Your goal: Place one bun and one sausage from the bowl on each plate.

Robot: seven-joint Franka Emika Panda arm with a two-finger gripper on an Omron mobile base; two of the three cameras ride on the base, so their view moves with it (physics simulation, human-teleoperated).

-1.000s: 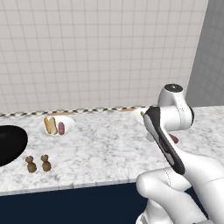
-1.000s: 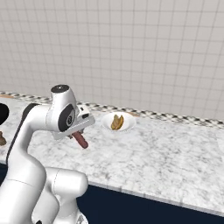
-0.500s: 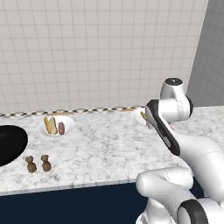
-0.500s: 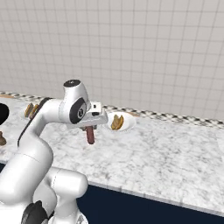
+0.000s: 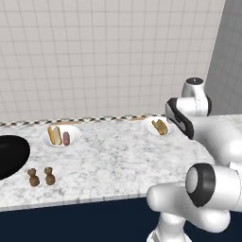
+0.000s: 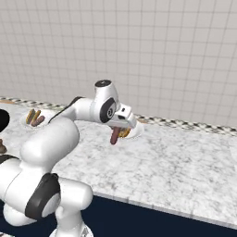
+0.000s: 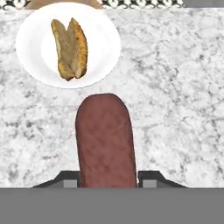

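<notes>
I've got the dark reddish-brown sausage [image 7: 105, 140] clamped in my gripper [image 7: 106, 180], so I'd ease toward eleven o'clock and lay it beside the golden split bun [image 7: 69, 48] on the small white plate [image 7: 30, 57].

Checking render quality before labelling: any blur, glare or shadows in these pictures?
Hand view: held sausage looms large and soft-textured; bun on the plate sharp. Left base view: even light, faint shadows under the shakers. Right base view: no glare on the counter.
</notes>
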